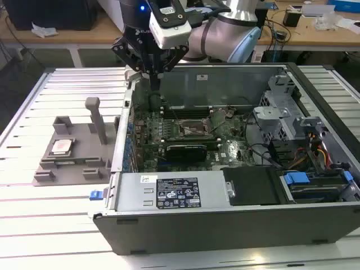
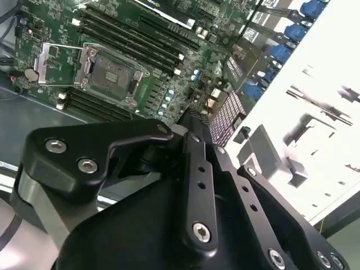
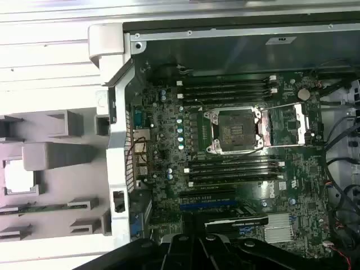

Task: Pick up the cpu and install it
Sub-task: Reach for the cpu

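Black tool [image 1: 155, 84], closed on nothing, hangs over the case [image 1: 225, 228]; cpu [image 1: 61, 147] lies in grey tray [image 1: 80, 153].

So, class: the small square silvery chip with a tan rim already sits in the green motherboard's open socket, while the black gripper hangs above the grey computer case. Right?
No. The small square silvery chip lies on the grey plastic tray beside the grey computer case, as the exterior view shows; the open socket is empty. The black gripper does hang above the case.

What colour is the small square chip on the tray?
The chip is silvery-white, brownish-rimmed; clearest in the exterior view.
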`<state>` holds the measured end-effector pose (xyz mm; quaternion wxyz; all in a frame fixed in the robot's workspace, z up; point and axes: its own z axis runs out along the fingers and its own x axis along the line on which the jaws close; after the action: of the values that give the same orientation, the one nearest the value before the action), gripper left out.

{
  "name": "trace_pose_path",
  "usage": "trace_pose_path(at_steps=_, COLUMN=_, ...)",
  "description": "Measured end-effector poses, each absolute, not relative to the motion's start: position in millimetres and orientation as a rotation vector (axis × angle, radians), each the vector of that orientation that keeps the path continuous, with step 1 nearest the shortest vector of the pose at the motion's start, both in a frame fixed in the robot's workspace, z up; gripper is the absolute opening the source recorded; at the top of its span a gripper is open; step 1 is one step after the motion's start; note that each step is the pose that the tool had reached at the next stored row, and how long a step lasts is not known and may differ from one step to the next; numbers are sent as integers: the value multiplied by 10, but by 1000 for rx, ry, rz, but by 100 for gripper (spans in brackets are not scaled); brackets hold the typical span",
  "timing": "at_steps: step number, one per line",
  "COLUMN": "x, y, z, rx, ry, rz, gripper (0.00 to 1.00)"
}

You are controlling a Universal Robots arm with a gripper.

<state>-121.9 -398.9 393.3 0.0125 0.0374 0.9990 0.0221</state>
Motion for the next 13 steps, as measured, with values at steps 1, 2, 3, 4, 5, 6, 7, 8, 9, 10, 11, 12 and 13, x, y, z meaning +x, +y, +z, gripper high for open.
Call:
trace_pose_path(at_steps=1, x=-1302, y=-3988, z=3932, rx=117, ry=3114, rz=69, gripper=11)
trace_pose_path(at_steps=2, x=-1444, y=-3988, z=3932, rx=117, ry=3114, rz=69, gripper=11)
trace_pose_path(at_steps=3, x=-1625, y=-3988, z=3931, rx=117, ry=3114, rz=69, gripper=11)
trace_pose_path(at_steps=4, x=-1691, y=-3988, z=3930, rx=117, ry=3114, rz=69, gripper=11)
trace_pose_path(at_steps=5, x=-1762, y=-3988, z=3928, rx=117, ry=3114, rz=69, gripper=11)
trace_pose_path(at_steps=6, x=-1865, y=-3988, z=3923, rx=117, ry=3114, rz=69, gripper=11)
trace_pose_path(at_steps=7, x=-1941, y=-3988, z=3920, rx=116, ry=3114, rz=69, gripper=11)
trace_pose_path(at_steps=8, x=-1992, y=-3988, z=3918, rx=117, ry=3114, rz=69, gripper=11)
trace_pose_path(at_steps=9, x=-2039, y=-3988, z=3916, rx=117, ry=3114, rz=69, gripper=11)
trace_pose_path(at_steps=10, x=-2108, y=-3988, z=3912, rx=116, ry=3114, rz=69, gripper=11)
trace_pose_path(at_steps=11, x=-2154, y=-3988, z=3910, rx=117, ry=3114, rz=69, gripper=11)
trace_pose_path(at_steps=12, x=-2269, y=-3988, z=3905, rx=116, ry=3114, rz=69, gripper=11)
trace_pose_path(at_steps=13, x=-2383, y=-3988, z=3901, rx=117, ry=3114, rz=69, gripper=11)
